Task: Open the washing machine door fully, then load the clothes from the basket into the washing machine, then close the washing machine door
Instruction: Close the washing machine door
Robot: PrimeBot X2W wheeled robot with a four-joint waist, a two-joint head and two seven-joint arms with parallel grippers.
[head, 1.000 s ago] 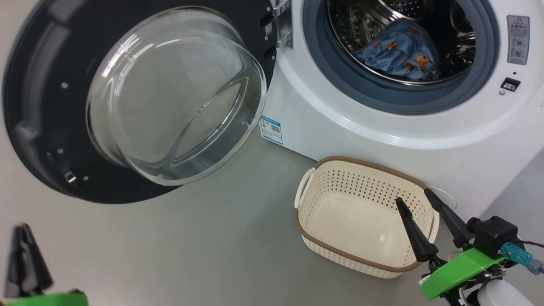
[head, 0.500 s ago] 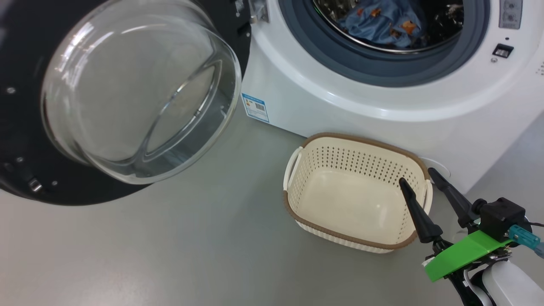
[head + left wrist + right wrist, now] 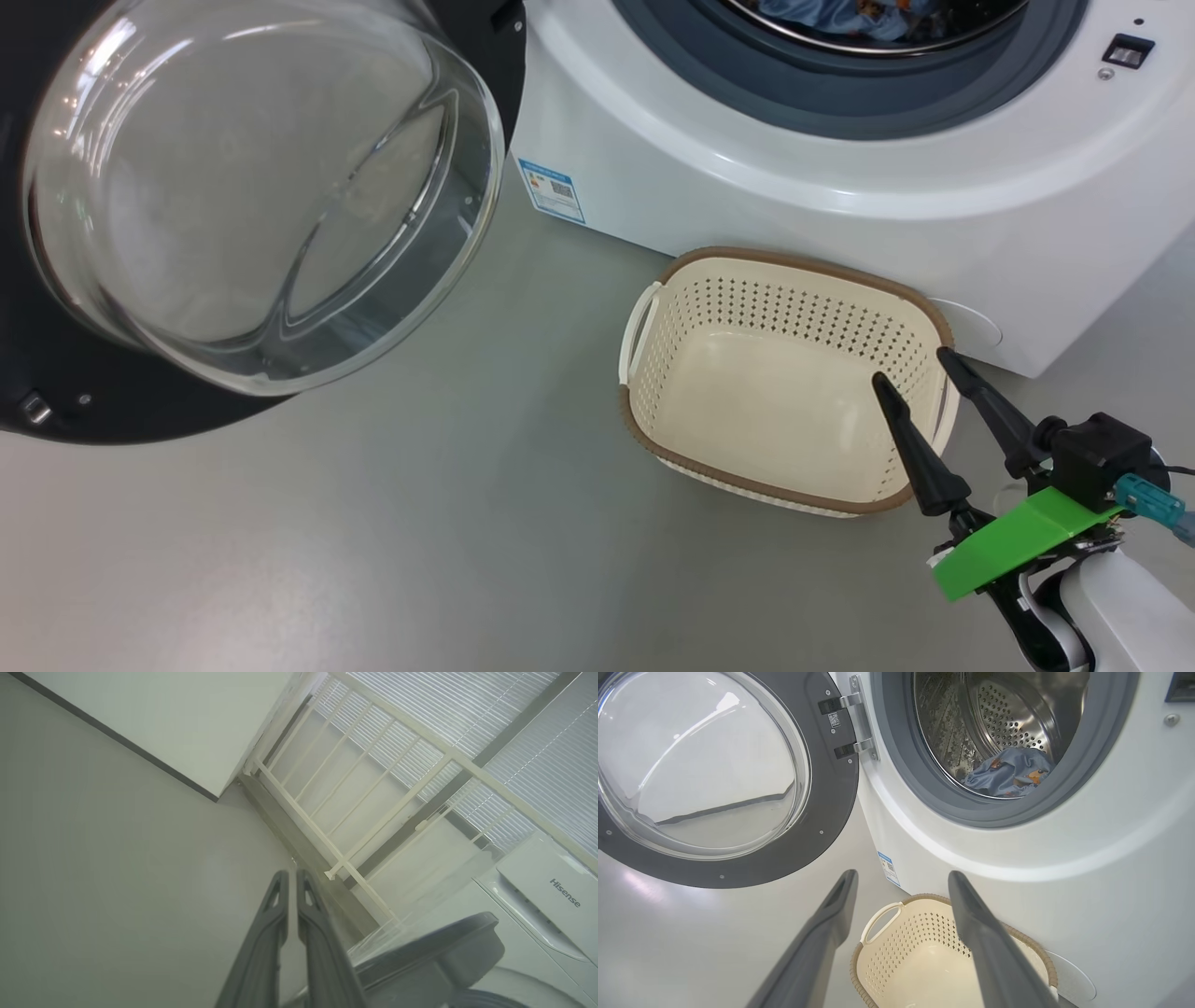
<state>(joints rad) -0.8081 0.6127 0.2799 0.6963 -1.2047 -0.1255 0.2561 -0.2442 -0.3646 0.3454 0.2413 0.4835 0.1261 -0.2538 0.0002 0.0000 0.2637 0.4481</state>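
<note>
The washing machine (image 3: 747, 168) stands with its door (image 3: 56, 411) swung wide to the left, the glass bowl bulging toward me. Light blue printed clothes (image 3: 1008, 772) lie in the steel drum, and a sliver of the clothes (image 3: 887, 9) shows at the head view's top edge. On the floor against the machine sits the basket (image 3: 803, 261), with nothing inside. My right gripper (image 3: 910, 366) is open over the basket's right end, its fingers pointing at the machine. In its wrist view the right gripper (image 3: 903, 875) frames the basket (image 3: 920, 898) below the door (image 3: 822, 788). My left gripper (image 3: 292, 873) is shut on nothing.
Grey floor (image 3: 420, 541) spreads in front of the machine and under the door. A blue label sticker (image 3: 553, 189) marks the machine's lower left corner. The left wrist view looks over the floor to a white railing (image 3: 355, 826), window blinds and the machine's top (image 3: 560, 891).
The head camera has tipped down and the whole picture has shifted, so machine and door now sit higher in it. The left gripper has left the head view's lower left. My right gripper stays open.
</note>
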